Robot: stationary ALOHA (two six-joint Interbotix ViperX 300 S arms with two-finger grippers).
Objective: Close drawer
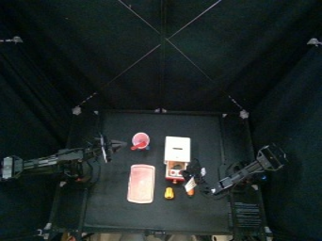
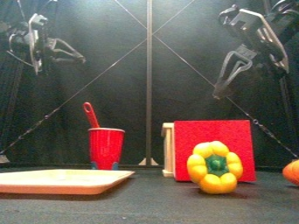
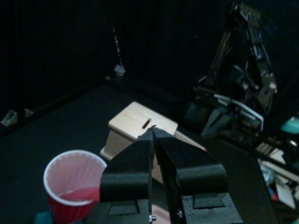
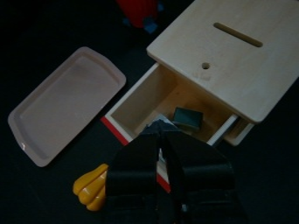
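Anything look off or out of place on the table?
Only the cream-white wooden cabinet's drawer: it stands pulled out, brownish-orange inside showing, a small dark object lying in it. Nothing spilled or damaged.

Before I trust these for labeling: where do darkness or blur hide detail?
Top view: table dim, objects tiny. Front view: pepper well lit, arms dark against curtains. Left wrist view: other arm blurred in shadow. Right wrist view: drawer clearly lit, its own gripper black and hard to read.
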